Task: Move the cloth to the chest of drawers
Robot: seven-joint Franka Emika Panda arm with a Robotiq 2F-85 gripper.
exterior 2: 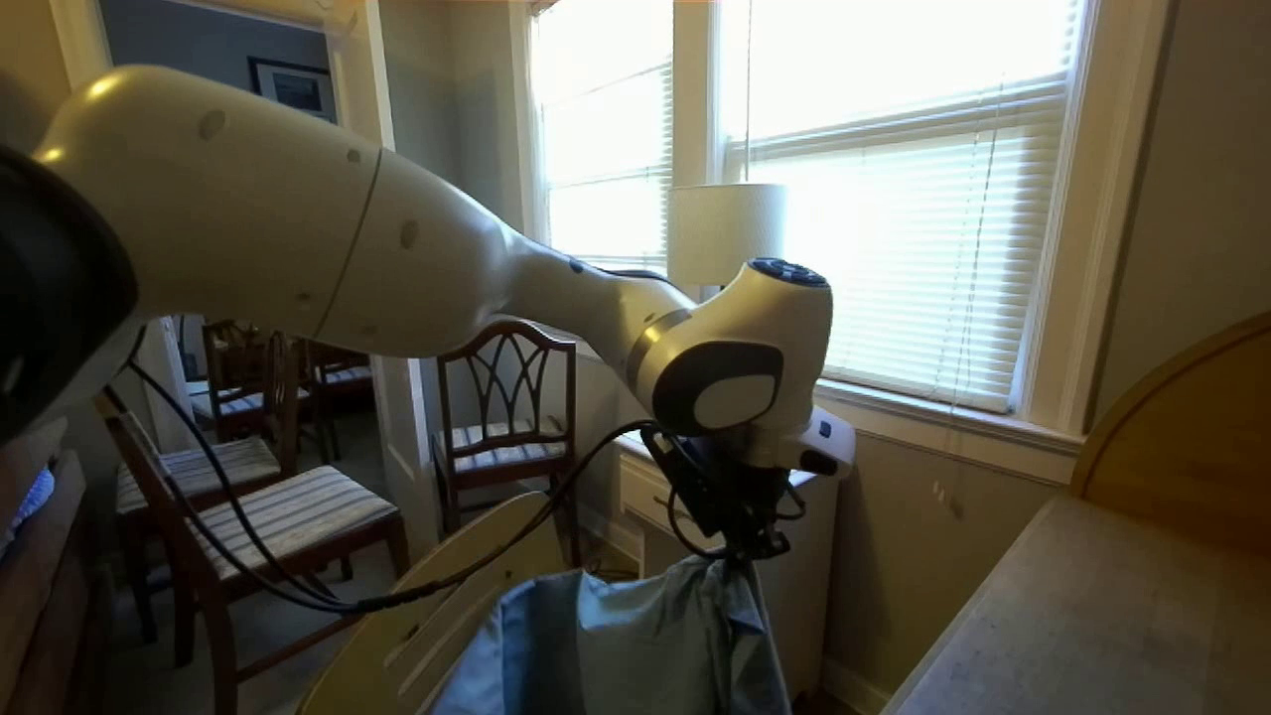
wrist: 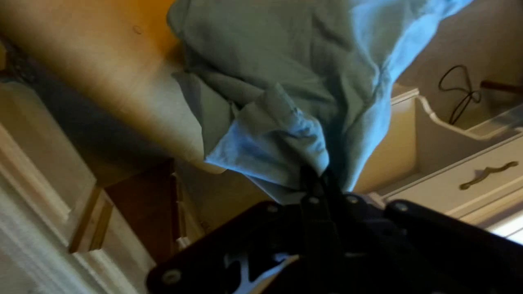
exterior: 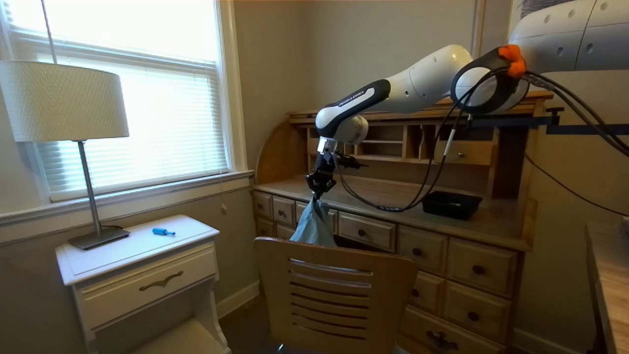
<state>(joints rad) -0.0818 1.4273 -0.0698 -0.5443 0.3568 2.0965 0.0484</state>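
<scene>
With the black hand (exterior: 316, 196) closed on the limp light-blue cloth (exterior 2: 645, 641), raise the hanging folds above the front edge of the light-brown wooden roll-top desk (exterior: 390, 191) before traversing.

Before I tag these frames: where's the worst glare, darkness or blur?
Both exterior views: the window is blown out to white toward the top. Wrist view: soft overall, the claw near-black with little detail, the cloth running from dull grey-green shade to bright blue along one edge.
</scene>
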